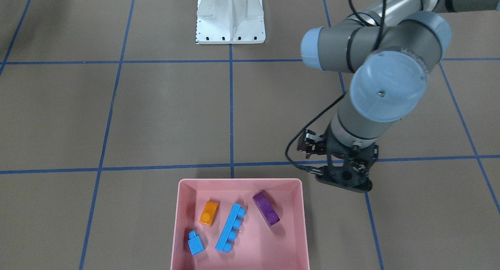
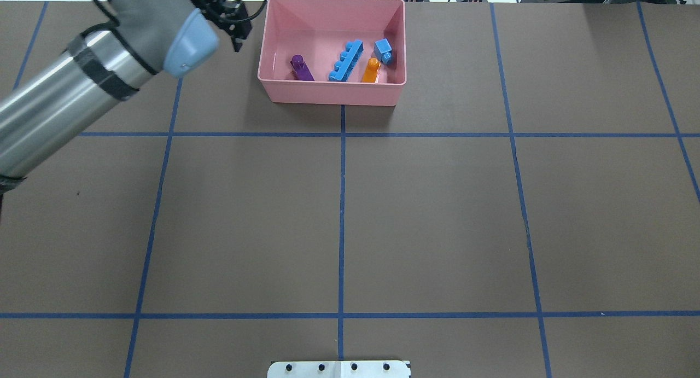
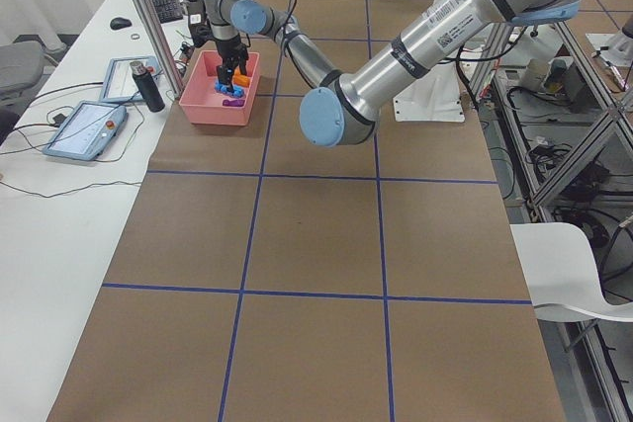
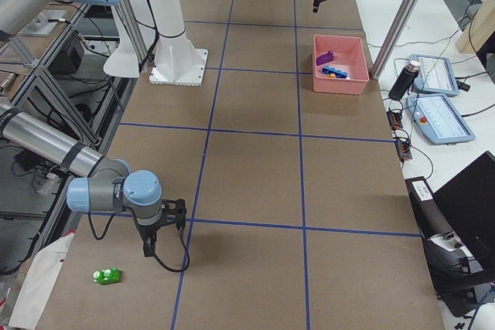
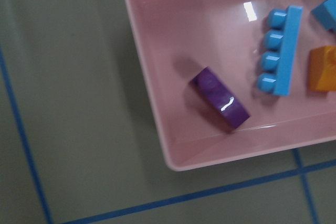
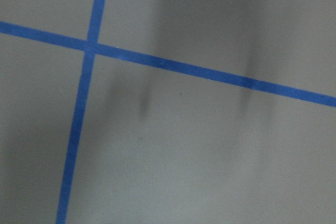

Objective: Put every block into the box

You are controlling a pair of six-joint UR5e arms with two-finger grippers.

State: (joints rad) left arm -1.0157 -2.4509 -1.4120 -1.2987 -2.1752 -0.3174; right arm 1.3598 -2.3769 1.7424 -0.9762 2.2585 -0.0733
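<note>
The pink box holds the orange brick, the long blue bar, the purple brick and the small blue brick. My left gripper hangs just outside the box's side wall, fingers spread, holding nothing. Its wrist view looks down on the box corner and the purple brick. The green brick lies far off near the table's other end. My right gripper hovers close beside it, not touching; it is open.
The white robot base stands mid-table on the robot's side. Blue tape lines grid the brown tabletop. A teach pendant and a dark bottle lie on the side bench past the box.
</note>
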